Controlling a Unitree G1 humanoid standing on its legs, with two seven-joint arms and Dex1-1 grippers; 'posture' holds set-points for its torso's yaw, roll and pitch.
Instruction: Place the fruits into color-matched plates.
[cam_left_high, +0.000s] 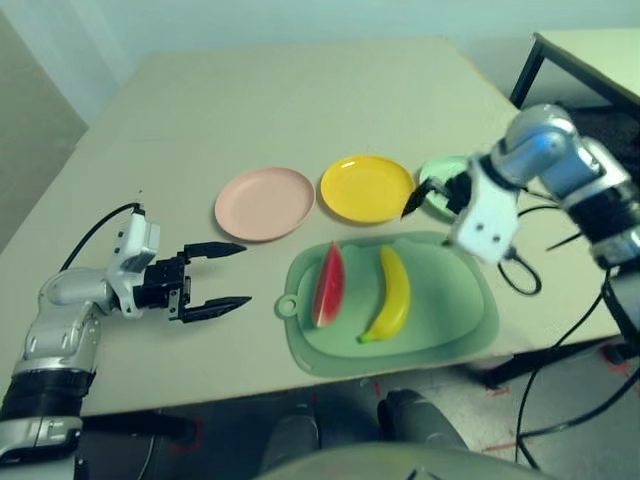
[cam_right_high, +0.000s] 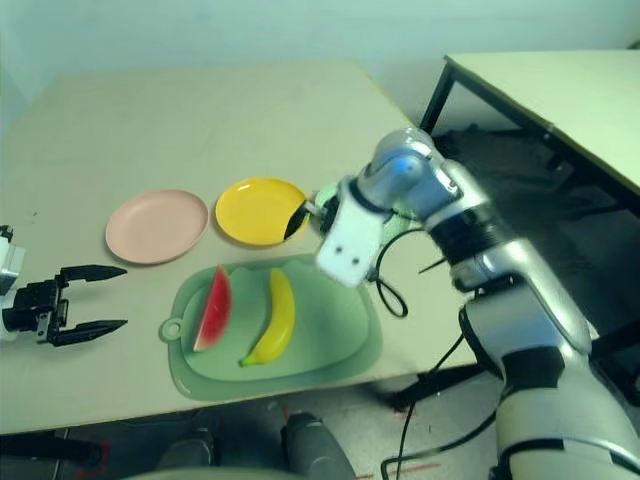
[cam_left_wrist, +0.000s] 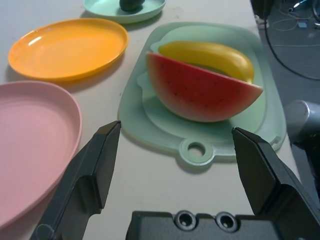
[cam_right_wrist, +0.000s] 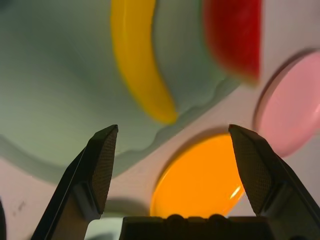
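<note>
A red watermelon wedge (cam_left_high: 329, 285) and a yellow banana (cam_left_high: 390, 295) lie side by side on a pale green cutting mat (cam_left_high: 450, 320). Behind the mat stand a pink plate (cam_left_high: 265, 203), a yellow plate (cam_left_high: 367, 188) and a mint green plate (cam_left_high: 443, 172), the last partly hidden by my right gripper (cam_left_high: 428, 195). A dark green avocado (cam_left_wrist: 131, 4) sits in the green plate (cam_left_wrist: 105, 9). My right gripper hovers open and empty between the yellow and green plates. Left of the mat, my left gripper (cam_left_high: 225, 275) is open and empty, pointing at the watermelon (cam_left_wrist: 200, 90).
The beige table (cam_left_high: 250, 110) stretches far behind the plates. A second table (cam_right_high: 560, 100) stands to the right, with black cables (cam_left_high: 560, 380) hanging off the right arm beyond the table's edge.
</note>
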